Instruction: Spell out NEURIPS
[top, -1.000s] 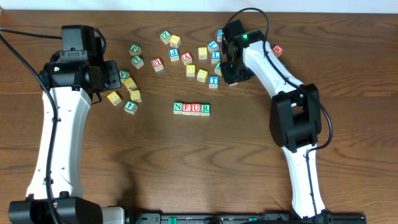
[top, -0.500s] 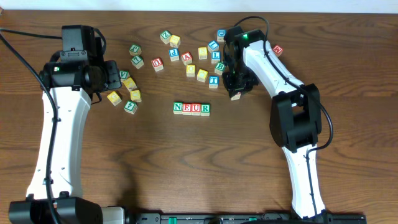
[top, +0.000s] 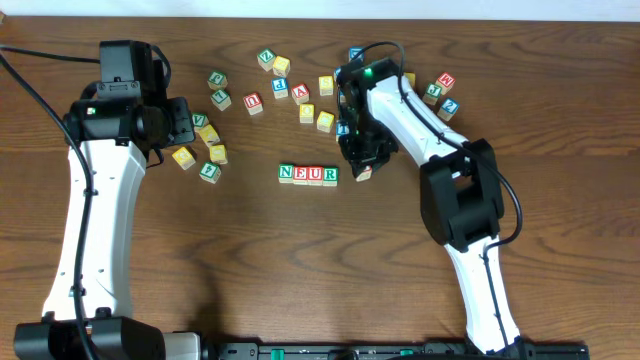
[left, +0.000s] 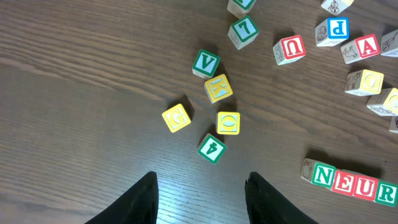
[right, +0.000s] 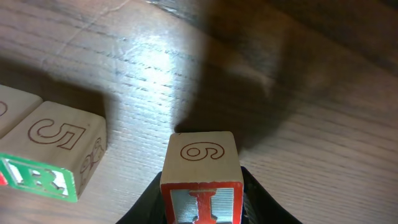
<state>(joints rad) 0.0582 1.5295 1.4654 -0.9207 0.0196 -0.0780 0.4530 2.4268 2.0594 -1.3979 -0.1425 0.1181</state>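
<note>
A row of cubes reading N, E, U, R lies at the table's middle. My right gripper is shut on a red I cube, a short gap to the right of the R. In the right wrist view the I cube sits between the black fingers, a 6 on its side face, with the green R cube at left. A blue P cube lies among the loose cubes behind the row. My left gripper hovers open and empty over loose cubes, left of the row.
Loose cubes are scattered across the back: a left group with V, K, G, O and 4, a middle group, and a few at the right. The right arm reaches over the middle group.
The right gripper has carried the I cube from the loose cubes at the back down and left to beside the R. The left arm has not moved.
</note>
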